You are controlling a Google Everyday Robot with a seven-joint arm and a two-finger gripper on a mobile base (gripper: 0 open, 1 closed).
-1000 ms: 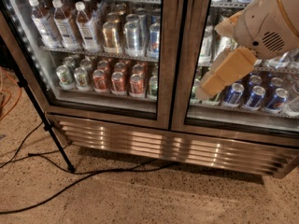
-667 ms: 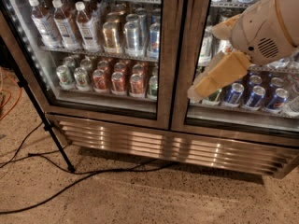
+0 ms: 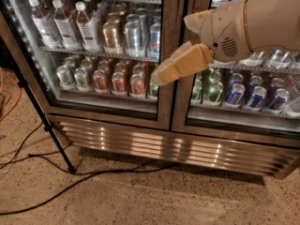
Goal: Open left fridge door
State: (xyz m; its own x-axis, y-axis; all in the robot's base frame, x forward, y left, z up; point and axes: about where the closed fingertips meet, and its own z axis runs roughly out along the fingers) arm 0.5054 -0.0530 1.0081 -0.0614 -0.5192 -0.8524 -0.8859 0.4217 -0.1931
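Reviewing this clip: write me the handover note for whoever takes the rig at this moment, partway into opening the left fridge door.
Gripper: raised in front of the right edge of the left fridge door, near the seam with the right door, level with the can shelf. Whether it touches the door cannot be told.
Left fridge door: looks closed, its steel frame in line with the right door's.
Done: the approach only.
To do: take hold at the door's right edge and pull it open. The black stand by the fridge's left corner may lie in the door's swing.
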